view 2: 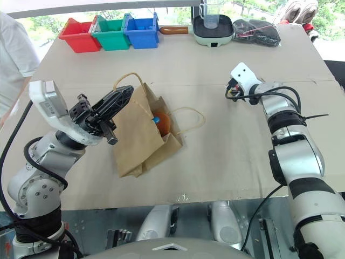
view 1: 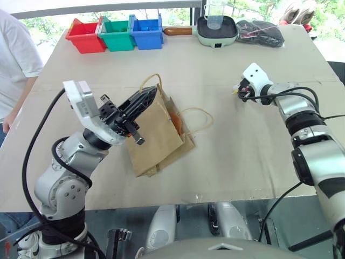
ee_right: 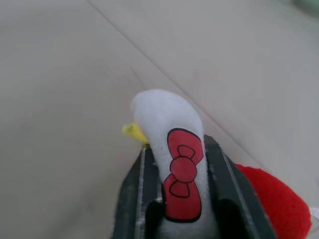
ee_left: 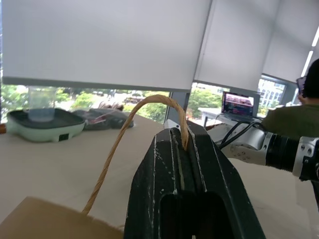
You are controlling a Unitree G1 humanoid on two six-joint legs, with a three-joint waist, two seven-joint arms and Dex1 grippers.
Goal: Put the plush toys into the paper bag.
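The brown paper bag (view 1: 156,135) lies tilted in the middle of the table. One of its twisted handles (ee_left: 149,102) is raised, and my left gripper (view 1: 148,96) is shut on it, holding the bag's mouth up. Inside the mouth sits a brown plush toy with a blue spot (view 2: 160,123). Off to the right of the bag, my right gripper (view 1: 240,89) is low over the table and shut on the white chicken plush toy (ee_right: 169,124). The chicken's red bow, yellow beak and red comb show between the fingers.
The bag's other handle (view 1: 198,121) lies looped on the table. Red (view 1: 85,36), green (view 1: 117,33) and blue (view 1: 146,31) bins line the far edge, beside a green pan (view 1: 216,29) holding a clear cup and a black bag (view 1: 261,32). A person in white (view 1: 13,59) stands at the left.
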